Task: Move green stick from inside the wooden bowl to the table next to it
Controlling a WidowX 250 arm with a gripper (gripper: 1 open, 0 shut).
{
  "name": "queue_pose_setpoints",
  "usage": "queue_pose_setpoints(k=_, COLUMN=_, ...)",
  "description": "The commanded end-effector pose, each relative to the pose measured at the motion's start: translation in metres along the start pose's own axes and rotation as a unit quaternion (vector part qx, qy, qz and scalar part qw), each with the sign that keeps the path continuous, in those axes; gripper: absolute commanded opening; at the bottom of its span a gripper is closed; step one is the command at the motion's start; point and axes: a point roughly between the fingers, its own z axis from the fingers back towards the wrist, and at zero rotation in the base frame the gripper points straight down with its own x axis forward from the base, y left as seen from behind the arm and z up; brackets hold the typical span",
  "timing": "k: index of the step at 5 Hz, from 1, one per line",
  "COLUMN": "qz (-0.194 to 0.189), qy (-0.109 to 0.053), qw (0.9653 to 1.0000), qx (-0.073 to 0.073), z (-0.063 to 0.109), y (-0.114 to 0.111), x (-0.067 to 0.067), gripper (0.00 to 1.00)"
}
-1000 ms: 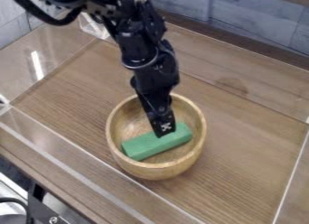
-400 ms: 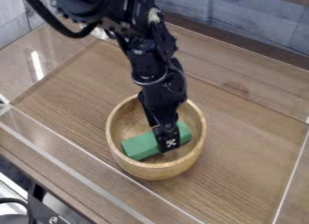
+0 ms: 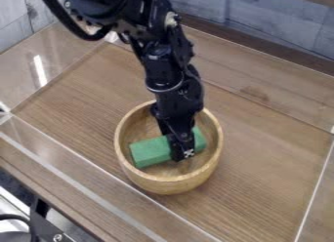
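Black robot arm reaches from the far-left corner of the brown wood-grain table and points its dark gripper straight down into the round, light tan wooden bowl, which sits toward the near edge of the table, roughly midway between the left and right acrylic walls. The flat, bright green rectangular stick lies inside the bowl, on its floor, one end toward the bowl's left wall and the other showing to the right of the gripper. The fingers straddle the stick a little right of its middle, one on each long side as far as can be made out; the approach from directly above makes sense, since the thick rim blocks any sideways entry and the stick's narrow width is the only span a small claw could take. Claw state: jaws look drawn in near the stick's sides, but whether they have actually clamped it cannot be told from this view (the finger bodies cover the contact lines). The stick rests flat, not lifted, so in my judgement the step in hand is the grasp itself, with lift and carry yet to be done. Gripping a little to the right of the middle may let the longer end droop or swing on the lift; it would need to clear the rim before moving sideways. Bare table lies beside the bowl on the right and on the far side, either a plausible set-down spot.
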Motion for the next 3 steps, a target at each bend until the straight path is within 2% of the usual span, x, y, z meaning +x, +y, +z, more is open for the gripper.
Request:
queue_pose_setpoints(k=1, qz=0.012, qy=-0.024, qw=0.9996, qx=0.013, z=0.0169, y=0.0015, x=0.0147, gripper=0.0)
queue_pose_setpoints(k=3, qz=0.032, qy=-0.028, qw=0.9991, qx=0.006, z=0.0086, y=0.0067, x=0.0207, gripper=0.0)
